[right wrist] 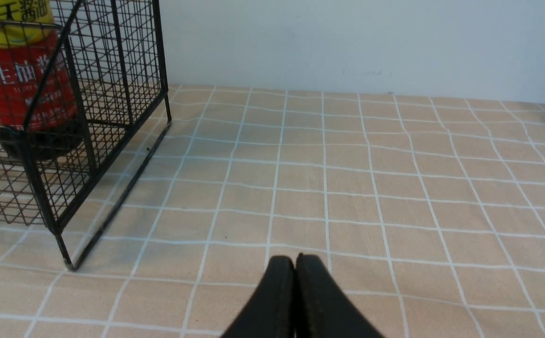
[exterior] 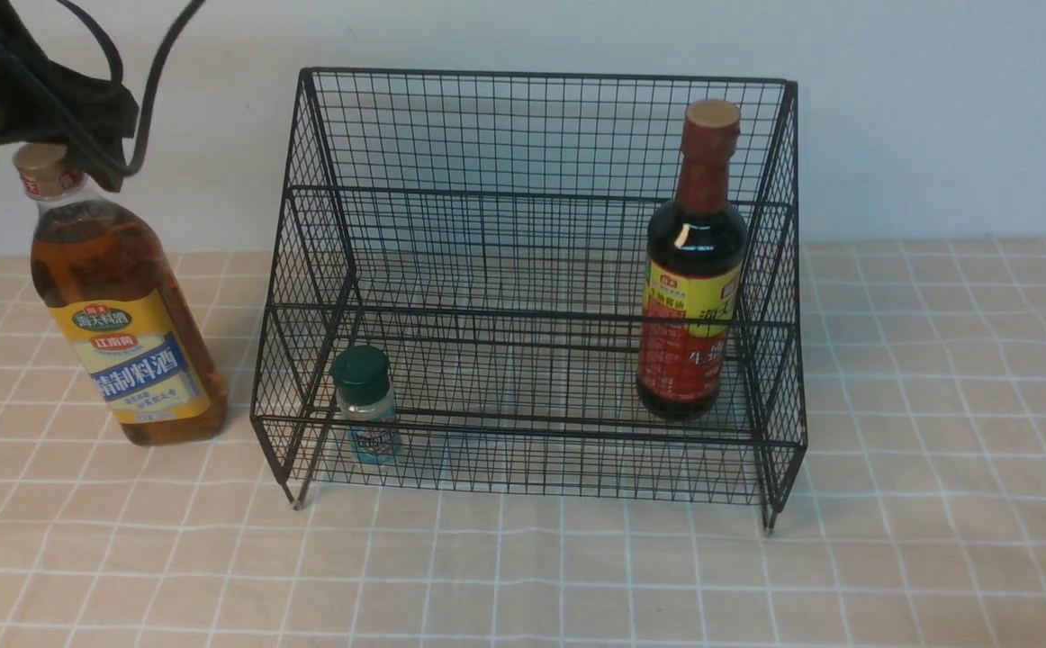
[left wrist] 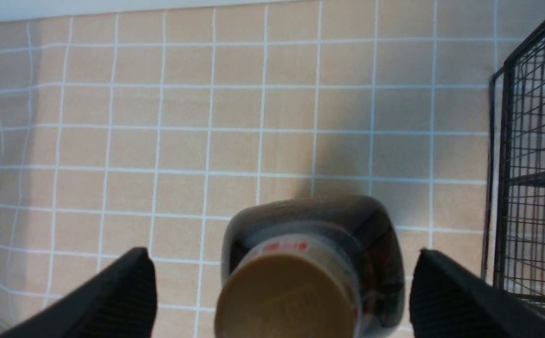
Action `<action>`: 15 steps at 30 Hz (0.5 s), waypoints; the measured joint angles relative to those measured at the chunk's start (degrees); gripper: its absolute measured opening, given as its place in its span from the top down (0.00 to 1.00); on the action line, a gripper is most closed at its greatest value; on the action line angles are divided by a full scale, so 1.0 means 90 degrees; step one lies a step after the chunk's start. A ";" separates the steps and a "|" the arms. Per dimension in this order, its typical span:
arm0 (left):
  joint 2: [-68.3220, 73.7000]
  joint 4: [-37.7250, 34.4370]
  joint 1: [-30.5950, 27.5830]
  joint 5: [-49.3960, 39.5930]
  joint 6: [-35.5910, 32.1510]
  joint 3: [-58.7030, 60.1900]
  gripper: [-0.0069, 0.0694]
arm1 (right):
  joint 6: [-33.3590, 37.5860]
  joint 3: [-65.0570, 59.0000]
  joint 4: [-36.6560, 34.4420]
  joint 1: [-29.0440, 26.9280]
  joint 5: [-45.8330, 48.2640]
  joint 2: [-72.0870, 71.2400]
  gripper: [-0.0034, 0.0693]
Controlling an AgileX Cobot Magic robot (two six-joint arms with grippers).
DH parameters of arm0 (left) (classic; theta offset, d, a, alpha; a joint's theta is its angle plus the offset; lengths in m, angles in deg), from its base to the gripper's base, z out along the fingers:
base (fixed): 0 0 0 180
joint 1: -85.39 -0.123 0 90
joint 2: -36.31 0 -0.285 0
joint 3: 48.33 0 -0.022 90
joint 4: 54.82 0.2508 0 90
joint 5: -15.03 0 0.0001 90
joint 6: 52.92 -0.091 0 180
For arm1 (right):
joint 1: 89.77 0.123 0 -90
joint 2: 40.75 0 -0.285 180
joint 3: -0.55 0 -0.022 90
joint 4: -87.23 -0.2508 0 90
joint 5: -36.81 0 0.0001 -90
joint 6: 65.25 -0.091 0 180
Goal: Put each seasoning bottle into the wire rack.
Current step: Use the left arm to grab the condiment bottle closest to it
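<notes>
Seasoning bottles are sitting in different places. A tall amber-liquid bottle with a tan cap and yellow-blue label [exterior: 127,306] is standing on the peach checked tablecloth [exterior: 937,405], outside the large black wire-mesh two-step rack [exterior: 541,135], at its nine o'clock. It is appearing to lean, with its cap toward eleven o'clock.

A dark sauce bottle with a red-yellow label and brown neck [exterior: 694,270] is standing upright on the lower step at the rack's three o'clock side. A tiny green-capped clear shaker [exterior: 365,405] is sitting at the seven o'clock corner, its lower half showing only through the front mesh.

The left gripper [left wrist: 282,253] is hanging over the amber bottle's cap with its black fingers [left wrist: 113,295] spread wide on either side, touching nothing. The front view is cutting most of it off at the ten o'clock corner, leaving a dark mass and cables.

The right gripper [right wrist: 295,263] is hovering over bare cloth at the rack's three o'clock, its fingers pressed together on nothing. The front view is not showing it.
</notes>
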 joint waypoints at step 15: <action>0.0207 -0.0161 0.0019 0.0093 0.0061 0.0000 0.49 | 0.0000 0.0000 0.0000 0.0000 0.0000 0.0000 0.97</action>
